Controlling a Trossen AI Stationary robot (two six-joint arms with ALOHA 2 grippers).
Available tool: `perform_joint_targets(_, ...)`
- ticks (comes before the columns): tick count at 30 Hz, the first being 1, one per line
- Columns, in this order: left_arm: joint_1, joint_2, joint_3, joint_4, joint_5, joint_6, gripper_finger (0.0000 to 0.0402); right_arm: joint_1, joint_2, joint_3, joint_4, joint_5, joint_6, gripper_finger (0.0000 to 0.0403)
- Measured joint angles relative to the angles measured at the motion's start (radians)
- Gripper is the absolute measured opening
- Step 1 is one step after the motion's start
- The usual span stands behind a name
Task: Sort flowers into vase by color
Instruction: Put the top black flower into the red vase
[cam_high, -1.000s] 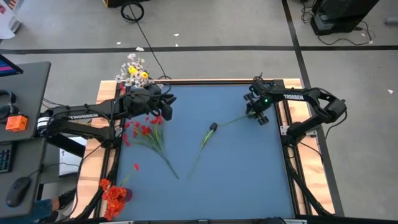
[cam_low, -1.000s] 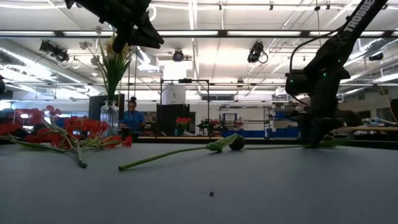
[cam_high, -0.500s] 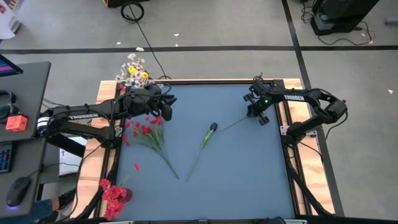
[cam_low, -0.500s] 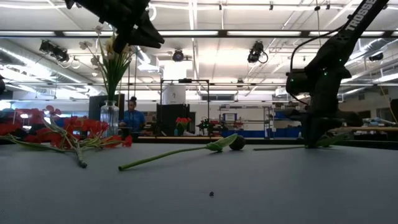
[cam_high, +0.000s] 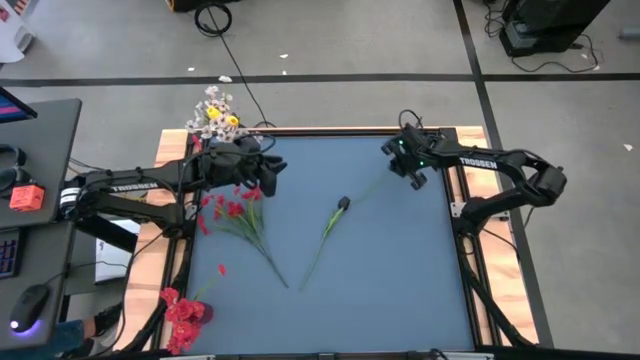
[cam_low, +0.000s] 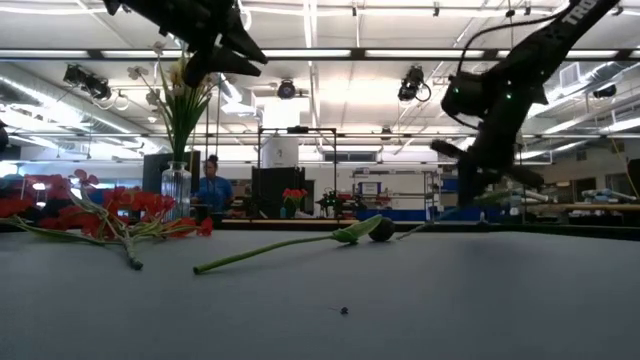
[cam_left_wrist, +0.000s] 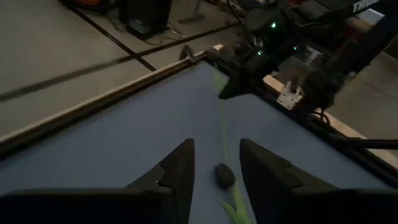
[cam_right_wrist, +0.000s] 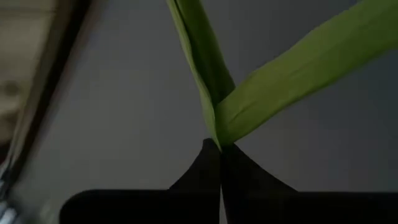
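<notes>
Now our right claw (cam_high: 404, 158) is pinched shut on a flower stem at its leaves — its long axis slants down toward the desk (cam_high: 400, 270) centre — while our left claw (cam_left_wrist: 214, 163), narrowly parted, hovers empty over the red sprigs (cam_high: 232, 211).

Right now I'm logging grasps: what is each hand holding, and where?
The right hand is shut on a flower's green stem, at the leaves. The left hand holds nothing.

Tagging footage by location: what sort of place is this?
Probably a robotics lab or workshop: open ceiling with strip lights, benches with gear behind, taped concrete floor around the table.
</notes>
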Motion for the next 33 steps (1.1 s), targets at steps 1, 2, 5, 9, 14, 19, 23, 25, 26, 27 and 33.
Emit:
perform_joint_targets(1,-0.002,0.000,0.000,0.000,0.010,-0.008,0.0144,0.015,-0.003,0.005,0.029,0.006,-0.021,0.0005)
perform_joint_targets(2,-0.008,0.000,0.000,0.000,0.014,-0.016,0.0154,0.031,-0.004,0.011,0.065,0.018,-0.046,0.0005)
perform_joint_targets(5,-0.023,0.000,0.000,0.001,0.016,-0.026,0.0182,0.081,-0.005,0.026,0.209,0.040,-0.171,0.0008)
perform_joint_targets(9,-0.041,0.000,0.000,0.017,0.023,-0.038,0.0210,0.151,-0.005,0.028,0.503,0.027,-0.429,0.0009)
perform_joint_targets(14,-0.051,0.000,0.000,0.047,0.037,-0.039,0.0226,0.211,-0.004,0.029,0.809,-0.086,-0.676,0.0009)
perform_joint_targets(19,-0.051,-0.004,0.000,0.046,0.036,-0.042,0.0227,0.267,0.001,0.068,0.900,-0.214,-0.853,0.0009)
perform_joint_targets(23,-0.051,-0.060,0.005,0.045,0.036,-0.041,0.0227,0.325,0.042,0.189,0.836,-0.272,-0.998,0.0009)
perform_joint_targets(25,-0.051,-0.085,0.005,0.043,0.040,-0.034,0.0227,0.361,0.074,0.262,0.830,-0.291,-1.077,0.0009)
perform_joint_targets(26,-0.051,-0.092,0.005,0.045,0.049,-0.028,0.0227,0.377,0.093,0.302,0.827,-0.303,-1.117,0.0009)
perform_joint_targets(27,-0.050,-0.100,0.005,0.045,0.061,-0.022,0.0227,0.393,0.114,0.341,0.813,-0.315,-1.151,0.0009)
perform_joint_targets(33,-0.066,-0.115,0.005,0.045,0.113,0.011,0.0227,0.460,0.271,0.572,0.726,-0.406,-1.254,0.0009)
